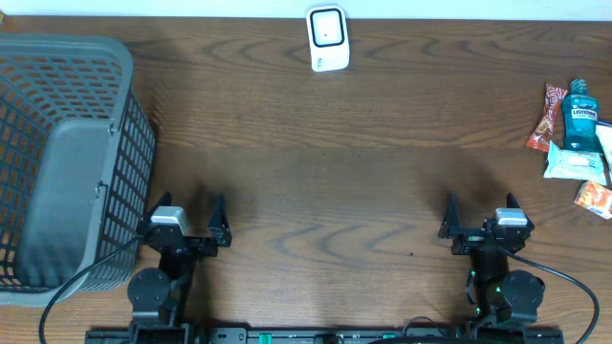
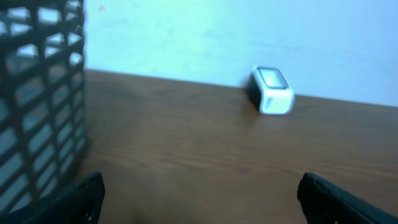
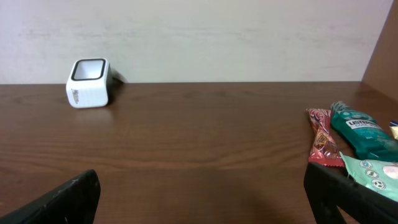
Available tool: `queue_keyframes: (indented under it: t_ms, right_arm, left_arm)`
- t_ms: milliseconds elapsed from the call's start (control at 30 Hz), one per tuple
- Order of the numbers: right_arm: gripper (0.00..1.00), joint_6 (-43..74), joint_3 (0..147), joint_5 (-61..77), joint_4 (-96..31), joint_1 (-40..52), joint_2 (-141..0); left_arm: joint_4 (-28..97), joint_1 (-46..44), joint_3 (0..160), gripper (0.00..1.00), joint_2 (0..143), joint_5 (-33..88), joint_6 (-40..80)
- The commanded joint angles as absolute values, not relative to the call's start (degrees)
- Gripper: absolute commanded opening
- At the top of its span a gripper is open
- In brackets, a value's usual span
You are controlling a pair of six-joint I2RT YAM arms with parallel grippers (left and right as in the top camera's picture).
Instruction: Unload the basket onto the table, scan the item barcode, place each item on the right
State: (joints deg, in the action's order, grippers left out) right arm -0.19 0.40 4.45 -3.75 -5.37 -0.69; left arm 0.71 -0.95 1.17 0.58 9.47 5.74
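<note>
Currently both tools released, empty: left tool (image 1: 189,222), right tool (image 1: 483,216). Advise right tool take mouthwash bottle (image 1: 579,116) at 2 o'clock, barcode facing scanner (image 1: 327,37) at 12.

Dark wood-grain table (image 1: 316,191) fills the overhead view. Grey plastic lattice basket (image 1: 67,153) sits at the table's left edge, solid grey floor, open grid walls; its wall shows blurred at the left of the left wrist view. Pale plain wall (image 3: 205,37) runs behind the table's far edge in both wrist views; it looks bluish in the left wrist view. A brown panel (image 3: 382,56) stands at the right edge of the right wrist view, meeting the table at the back corner.
</note>
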Motion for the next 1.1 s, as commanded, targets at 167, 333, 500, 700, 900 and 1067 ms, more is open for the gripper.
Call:
queue_keyframes:
  t_ms: [167, 333, 500, 700, 900, 1067]
  right_arm:
    - [0.99, 0.80, 0.32, 3.99, -4.05, -4.93, -0.30]
    - [0.99, 0.80, 0.32, 3.99, -4.05, -4.93, -0.30]
    - [0.99, 0.80, 0.32, 3.99, -4.05, -4.93, -0.30]
    - [0.99, 0.80, 0.32, 3.99, -4.05, -4.93, -0.30]
    - [0.99, 0.80, 0.32, 3.99, -4.05, -4.93, -0.30]
    - [0.99, 0.80, 0.32, 3.99, -4.05, -4.93, -0.30]
  left_arm:
    - [4.01, -1.76, 0.23, 0.99, 0.10, 3.75, 4.71]
    - [4.01, -2.55, 0.23, 0.98, 0.10, 3.79, 3.86]
    - [4.01, -3.03, 0.23, 0.99, 0.10, 3.77, 1.98]
    - [3.90, -3.03, 0.23, 0.98, 0.10, 3.79, 3.27]
    - [3.79, -3.03, 0.23, 0.98, 0.10, 3.79, 3.27]
    - [3.79, -3.03, 0.23, 0.99, 0.10, 3.79, 3.27]
